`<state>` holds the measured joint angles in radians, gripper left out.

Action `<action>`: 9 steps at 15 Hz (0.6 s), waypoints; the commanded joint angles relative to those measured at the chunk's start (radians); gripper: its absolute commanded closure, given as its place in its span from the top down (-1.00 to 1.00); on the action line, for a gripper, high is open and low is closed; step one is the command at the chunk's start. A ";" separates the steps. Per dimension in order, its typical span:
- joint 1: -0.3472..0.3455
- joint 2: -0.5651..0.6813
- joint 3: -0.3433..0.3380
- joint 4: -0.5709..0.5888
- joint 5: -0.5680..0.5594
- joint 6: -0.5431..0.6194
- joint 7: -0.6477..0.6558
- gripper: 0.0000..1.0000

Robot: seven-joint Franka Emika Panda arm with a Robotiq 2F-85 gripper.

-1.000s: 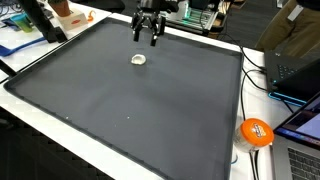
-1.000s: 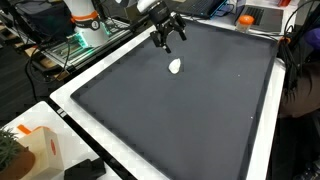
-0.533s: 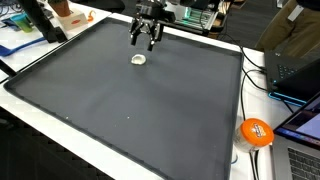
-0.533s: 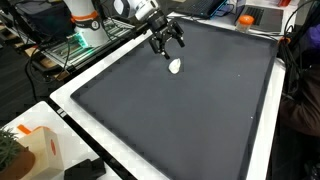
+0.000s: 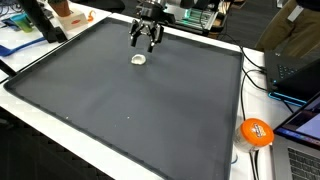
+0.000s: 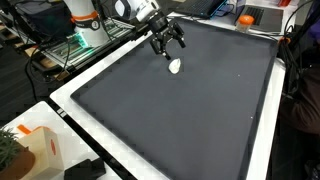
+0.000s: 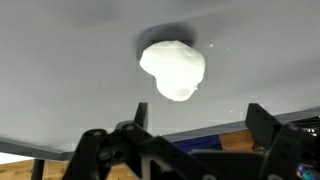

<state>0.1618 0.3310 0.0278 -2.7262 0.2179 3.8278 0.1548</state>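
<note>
Robot gripper open and empty, hanging near a small white lump on a big dark mat.

In both exterior views the black two-finger gripper points down at the far end of the mat, jaws spread wide w/ nothing btwn them. The white lump lies flat on the mat just beside and below the fingertips, not touching them. It's the only item on the mat. The wrist view shows the white lump as rounded and uneven w/ a soft shadow at its top edge. Both dark fingers sit low in that view, either side of it but short of it. The mat is dark grey, covers most of a white table, approx. rectangular. A clear jar with an orange lid rests off the mat at the table's near corner, well apart from the gripper.
</note>
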 commanded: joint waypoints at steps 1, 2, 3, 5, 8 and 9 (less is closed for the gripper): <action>-0.011 0.041 0.012 0.016 0.008 0.064 -0.013 1.00; -0.016 0.049 0.017 0.017 -0.003 0.080 -0.004 1.00; -0.016 0.058 0.018 0.018 -0.002 0.094 -0.003 1.00; -0.013 0.073 0.019 0.017 0.004 0.110 -0.008 1.00; -0.007 0.104 0.018 0.020 0.009 0.139 -0.018 1.00; -0.005 0.115 0.018 0.020 0.009 0.152 -0.021 1.00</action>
<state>0.1618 0.4019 0.0341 -2.7139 0.2171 3.9336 0.1534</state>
